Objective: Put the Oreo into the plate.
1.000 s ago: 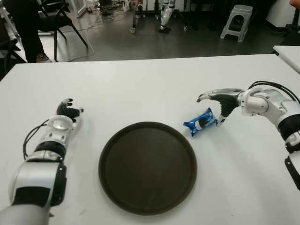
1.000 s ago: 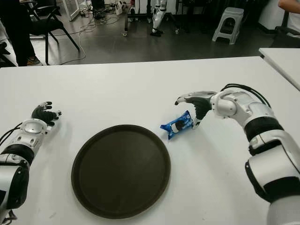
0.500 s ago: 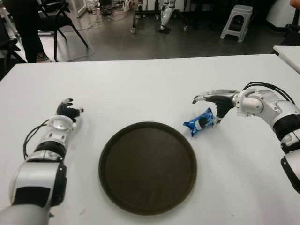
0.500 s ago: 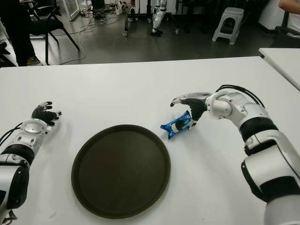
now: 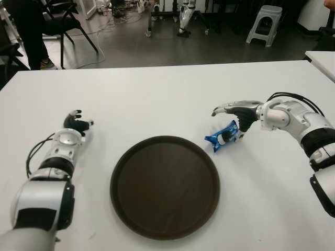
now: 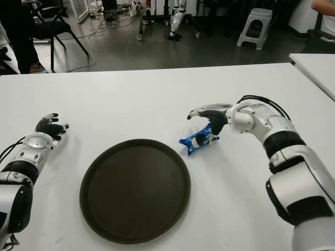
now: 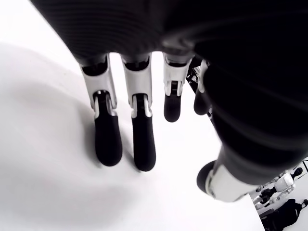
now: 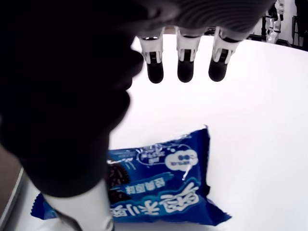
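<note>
The round dark plate (image 5: 165, 187) lies nearest on the white table (image 5: 157, 99), with nothing in it. Just off its rim at about two o'clock lies the blue Oreo packet (image 5: 224, 135), long axis running from eight toward two o'clock. The right hand (image 5: 236, 113) hovers over it — fingers (image 8: 186, 57) spread, thumb at the packet's far end, nothing grasped. The left hand (image 5: 75, 123) shows at the plate's ten o'clock, fingers relaxed.
</note>
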Controlling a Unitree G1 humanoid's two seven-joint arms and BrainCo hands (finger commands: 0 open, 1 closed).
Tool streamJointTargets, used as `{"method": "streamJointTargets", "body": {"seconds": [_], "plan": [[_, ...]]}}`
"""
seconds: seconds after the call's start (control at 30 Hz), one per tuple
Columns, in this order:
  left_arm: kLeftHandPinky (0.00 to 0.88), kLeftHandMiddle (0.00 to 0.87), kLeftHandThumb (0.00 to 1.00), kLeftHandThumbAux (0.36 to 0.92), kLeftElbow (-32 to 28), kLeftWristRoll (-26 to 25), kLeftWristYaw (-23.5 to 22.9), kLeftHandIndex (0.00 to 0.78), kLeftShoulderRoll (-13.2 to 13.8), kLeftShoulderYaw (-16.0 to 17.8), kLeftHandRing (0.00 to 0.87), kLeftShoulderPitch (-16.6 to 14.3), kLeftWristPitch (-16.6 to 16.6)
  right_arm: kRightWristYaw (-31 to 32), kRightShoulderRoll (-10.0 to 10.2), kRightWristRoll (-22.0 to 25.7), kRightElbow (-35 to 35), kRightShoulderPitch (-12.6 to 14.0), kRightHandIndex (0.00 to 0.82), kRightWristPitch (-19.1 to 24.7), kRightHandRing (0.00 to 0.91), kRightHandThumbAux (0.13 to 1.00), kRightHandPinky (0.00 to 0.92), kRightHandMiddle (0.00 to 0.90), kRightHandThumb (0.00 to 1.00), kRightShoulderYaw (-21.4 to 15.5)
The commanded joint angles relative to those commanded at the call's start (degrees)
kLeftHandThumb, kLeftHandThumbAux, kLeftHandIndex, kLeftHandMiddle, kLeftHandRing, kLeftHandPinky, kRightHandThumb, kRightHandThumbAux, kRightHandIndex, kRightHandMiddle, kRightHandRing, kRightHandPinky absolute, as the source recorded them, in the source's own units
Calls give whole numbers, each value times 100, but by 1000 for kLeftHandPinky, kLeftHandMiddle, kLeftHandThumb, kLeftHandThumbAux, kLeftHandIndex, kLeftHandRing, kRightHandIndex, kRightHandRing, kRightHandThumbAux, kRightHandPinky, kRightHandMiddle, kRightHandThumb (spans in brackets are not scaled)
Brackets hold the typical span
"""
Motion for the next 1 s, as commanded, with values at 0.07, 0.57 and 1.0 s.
{"method": "streamJointTargets", "body": {"seconds": [0.07, 0.57, 1.0], "plan": [[133, 134, 166, 766, -1, -15, -28, 85, 0, 11, 152, -1, -9, -38, 6, -28, 19, -8, 0, -15, 6, 901, 41, 7, 0, 20], [100, 97, 146, 792, -8, -35, -80, 76, 3, 28, 113, -11, 17, -61, 58, 5, 142, -9, 0, 29, 0, 894, 37, 4, 0, 12], [133, 124, 170, 754, -14, -2, 20, 89, 5, 5, 141, 15, -45, -60, 109, 38, 182, 43, 0, 206, 6, 913, 36, 1, 0, -15]]}}
